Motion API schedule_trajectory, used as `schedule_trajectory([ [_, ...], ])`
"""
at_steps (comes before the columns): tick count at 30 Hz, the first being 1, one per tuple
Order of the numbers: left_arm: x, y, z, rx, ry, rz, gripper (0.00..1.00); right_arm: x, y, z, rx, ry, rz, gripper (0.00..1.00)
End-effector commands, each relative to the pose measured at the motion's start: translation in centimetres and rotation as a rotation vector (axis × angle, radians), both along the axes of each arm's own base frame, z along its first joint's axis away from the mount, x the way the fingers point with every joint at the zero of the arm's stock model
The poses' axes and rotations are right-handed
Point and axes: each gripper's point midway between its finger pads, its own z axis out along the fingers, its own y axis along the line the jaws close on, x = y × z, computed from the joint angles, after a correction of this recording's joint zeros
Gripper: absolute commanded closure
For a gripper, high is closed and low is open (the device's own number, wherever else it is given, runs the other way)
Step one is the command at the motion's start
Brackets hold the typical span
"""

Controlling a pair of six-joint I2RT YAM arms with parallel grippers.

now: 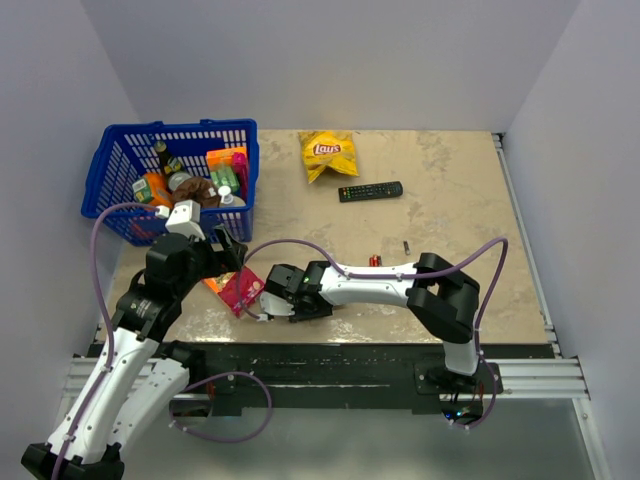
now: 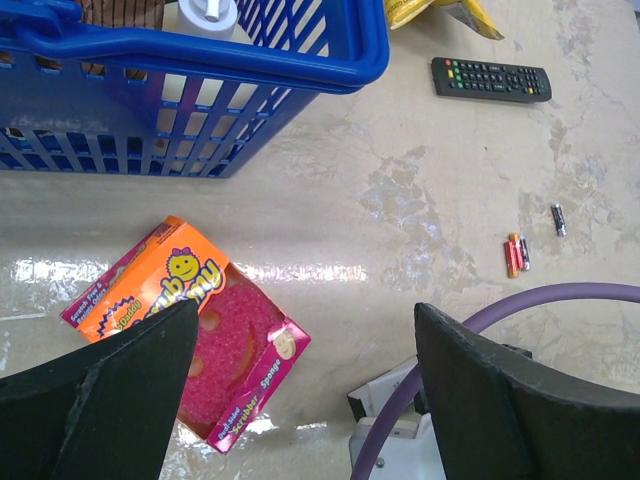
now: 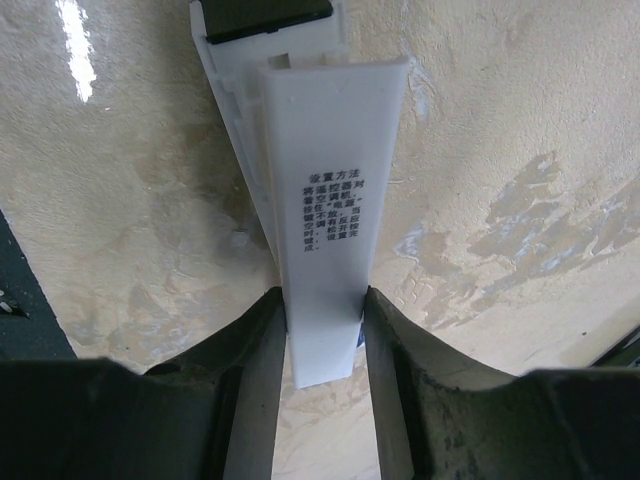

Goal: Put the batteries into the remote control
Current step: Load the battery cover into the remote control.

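Observation:
My right gripper [image 3: 323, 300] is shut on the white back strip [image 3: 335, 200] of the remote control. The strip has printed text and lies along the white remote body [image 3: 232, 110], whose dark patch [image 3: 265, 15] is at the far end. In the top view this gripper [image 1: 268, 308] is low over the table's near edge, left of centre. The batteries [image 2: 516, 253], small red/orange cylinders, lie loose on the table and also show in the top view [image 1: 376, 260]. My left gripper [image 2: 305, 330] is open and empty, held above a pink sponge box [image 2: 190, 330].
A small dark grey piece [image 2: 558, 219] lies near the batteries. A black button remote [image 1: 370, 190] and a yellow chips bag [image 1: 328, 153] lie at the back. A blue basket [image 1: 120, 160] of groceries stands back left. The right arm's purple cable [image 2: 560, 295] crosses under my left gripper.

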Motion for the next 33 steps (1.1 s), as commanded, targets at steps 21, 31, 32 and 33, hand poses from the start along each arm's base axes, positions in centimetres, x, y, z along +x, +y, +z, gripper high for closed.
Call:
schedule_trajectory([
  [21,0.4,-0.6,1.4,0.005,-0.058,-0.051,0.07,-0.8,1.3,3.8,0.128,0.022,0.011,0.33],
  [31,1.3,-1.5,3.3,0.094,-0.113,-0.162,0.05,-1.9,2.1,9.7,0.337,0.037,-0.059,0.18],
  [32,1.4,-2.0,3.5,0.097,-0.116,-0.196,0.05,-1.7,2.3,10.4,0.375,0.029,-0.085,0.18],
  [33,1.5,-2.3,3.6,0.104,-0.118,-0.218,0.05,-1.1,2.0,11.1,0.419,0.037,-0.158,0.18],
])
